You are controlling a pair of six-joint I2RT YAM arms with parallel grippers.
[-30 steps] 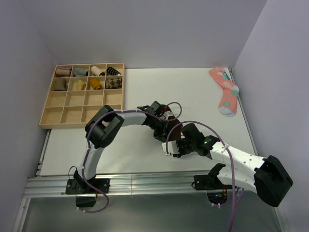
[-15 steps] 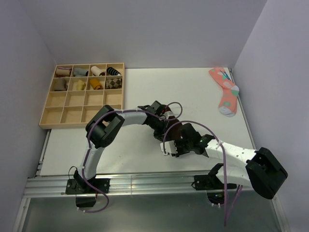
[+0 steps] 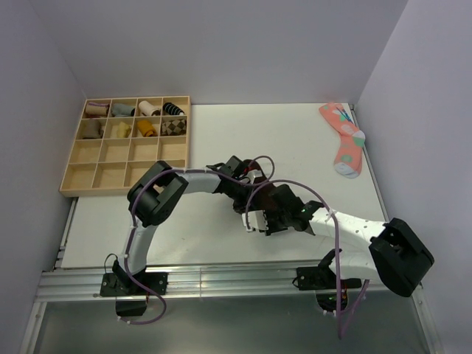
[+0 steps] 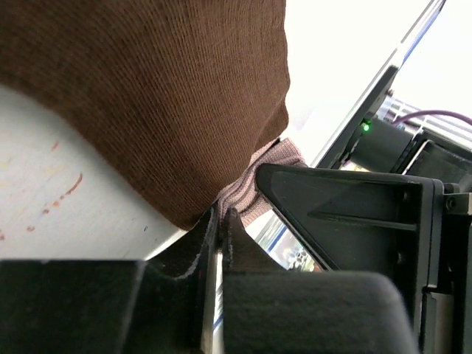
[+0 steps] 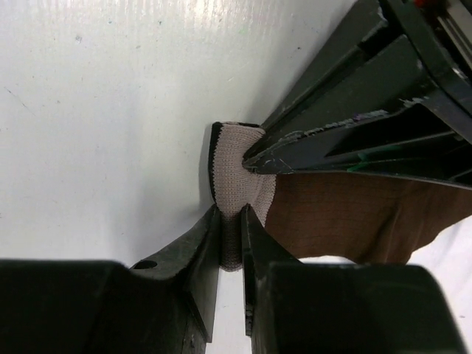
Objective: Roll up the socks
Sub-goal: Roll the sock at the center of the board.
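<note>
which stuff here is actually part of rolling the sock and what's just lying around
In the job: brown sock; left gripper and right gripper, both pinching it.
Lying about: pink sock; tray; sock bundles in the tray's far compartments.

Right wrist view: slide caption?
Right end effector shut on the brown sock at its pale cuff, left end effector gripping alongside, over the white table.
</note>
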